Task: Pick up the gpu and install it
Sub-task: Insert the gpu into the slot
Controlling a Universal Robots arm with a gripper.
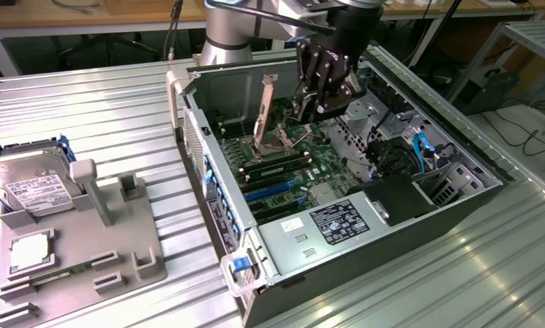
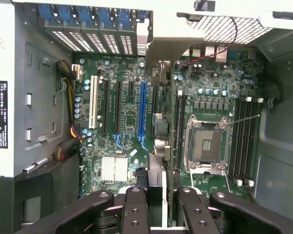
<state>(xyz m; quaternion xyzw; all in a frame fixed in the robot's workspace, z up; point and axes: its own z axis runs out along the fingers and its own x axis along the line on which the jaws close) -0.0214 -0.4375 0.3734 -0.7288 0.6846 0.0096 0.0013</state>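
My gripper (image 1: pixel 320 102) hangs over the open computer case (image 1: pixel 220 205), shut on the gpu (image 1: pixel 286 116). The gpu is held on edge above the motherboard (image 1: pixel 332 160), with its pale metal bracket (image 1: pixel 266 102) toward the case's rear wall. In the wrist view the two black fingers (image 2: pixel 136 212) clamp the gpu (image 2: pixel 157 146), which shows as a thin dark edge running away from my gripper (image 2: pixel 159 209) to its bracket (image 2: pixel 158 51). It hovers beside a long blue expansion slot (image 2: pixel 143 112), apart from the board.
A CPU socket (image 2: pixel 205 144) and memory slots (image 2: pixel 244 136) lie beside the card. The case holds a black power supply (image 1: pixel 395 198) and blue cables (image 1: pixel 425 154). On the exterior view's left, a grey fixture (image 1: pixel 131 239) carries a hard drive (image 1: pixel 22 181) and a memory stick (image 1: pixel 54 277).
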